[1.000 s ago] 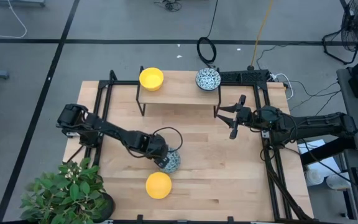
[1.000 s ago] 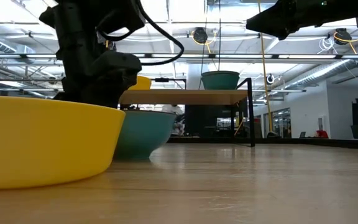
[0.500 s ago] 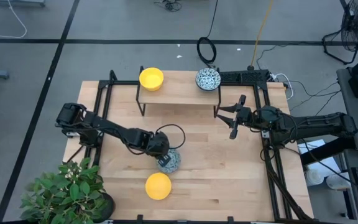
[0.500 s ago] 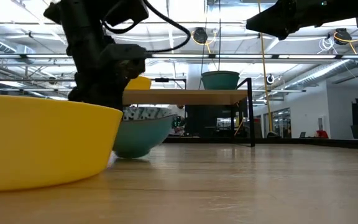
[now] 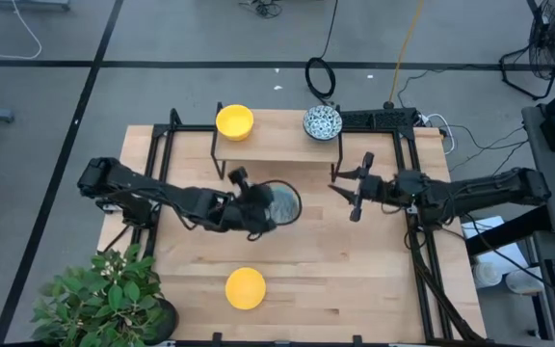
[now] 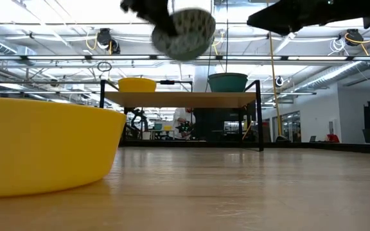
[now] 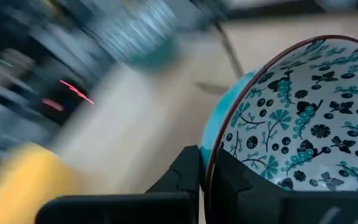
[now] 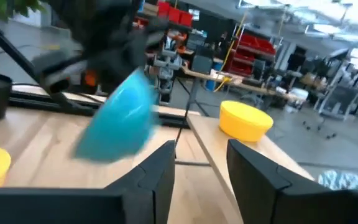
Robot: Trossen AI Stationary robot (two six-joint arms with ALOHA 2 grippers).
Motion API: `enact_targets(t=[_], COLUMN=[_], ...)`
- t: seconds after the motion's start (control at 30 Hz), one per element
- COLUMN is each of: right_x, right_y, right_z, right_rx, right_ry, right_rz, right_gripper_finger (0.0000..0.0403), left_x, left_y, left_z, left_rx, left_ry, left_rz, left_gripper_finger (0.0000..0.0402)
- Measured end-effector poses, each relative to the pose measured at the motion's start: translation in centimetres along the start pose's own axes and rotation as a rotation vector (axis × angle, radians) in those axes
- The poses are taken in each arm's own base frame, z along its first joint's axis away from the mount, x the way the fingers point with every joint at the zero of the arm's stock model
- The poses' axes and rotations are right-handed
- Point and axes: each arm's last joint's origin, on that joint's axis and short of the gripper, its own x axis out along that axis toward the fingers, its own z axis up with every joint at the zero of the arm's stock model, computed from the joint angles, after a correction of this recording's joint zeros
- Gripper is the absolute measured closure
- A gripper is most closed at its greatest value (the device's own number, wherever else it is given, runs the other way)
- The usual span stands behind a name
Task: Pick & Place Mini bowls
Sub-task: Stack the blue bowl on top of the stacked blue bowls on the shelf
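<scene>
Patterned bowl (image 5: 282,203) lifted off wooden table (image 5: 355,280) | left end effector (image 5: 261,214) grasping it | right end effector (image 5: 353,188) released

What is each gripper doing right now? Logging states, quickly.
Left gripper: shut on the patterned bowl, lifted above the table.
Right gripper: open, empty, hovering at the table's right side.

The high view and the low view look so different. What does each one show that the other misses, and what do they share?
Only the high view shows the potted plant, both whole arms, and the open right gripper waiting by the shelf. Only the low view shows the patterned bowl lifted well clear of the table. Both show that bowl held in the left gripper, the yellow bowl near the front, and the yellow shelf bowl and patterned shelf bowl.
</scene>
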Motion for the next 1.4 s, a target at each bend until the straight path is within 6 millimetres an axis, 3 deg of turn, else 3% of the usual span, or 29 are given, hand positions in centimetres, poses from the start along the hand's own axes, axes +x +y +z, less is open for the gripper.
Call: enact_targets(t=[0.17, 0.33, 0.5, 0.73, 0.93, 1.13, 1.27, 1.4], right_x=[1.2, 2.9, 5.0, 7.1, 7.6, 7.8, 7.8, 7.8], right_y=[1.7, 3.0, 4.1, 5.0, 4.9, 4.3, 4.2, 4.0], right_z=[-0.2, 0.3, 0.8, 0.7, 1.2, 0.8, 0.7, 0.8], right_rx=[-0.07, -0.074, -0.027, 0.003, 0.002, -0.054, -0.053, -0.063], right_ry=[-0.014, -0.021, -0.004, -0.049, -0.125, -0.064, -0.052, -0.041], right_rz=[-0.079, -0.147, -0.13, -0.149, -0.251, -0.318, -0.331, -0.377], right_gripper_finger=[0.0228, 0.0172, 0.014, 0.0136, 0.015, 0.0183, 0.0252, 0.035], left_x=[-0.9, -1.4, -1.5, -1.4, -1.3, -1.1, -1.1, -1.1], left_y=[1.1, 1.5, 1.6, 1.4, 1.3, 1.3, 1.2, 1.2], left_z=[3.2, 5.1, 5.5, 5.5, 5.3, 5.3, 5.2, 5.1], left_rx=[0.072, 0.134, 0.129, 0.137, 0.135, 0.122, 0.1, 0.04], left_ry=[-0.137, -0.208, -0.228, -0.228, -0.221, -0.241, -0.242, -0.244], left_rz=[0.269, 0.337, 0.345, 0.34, 0.335, 0.276, 0.262, 0.268], left_gripper_finger=[0.0389, 0.0389, 0.0389, 0.0389, 0.0389, 0.0389, 0.0388, 0.0364])
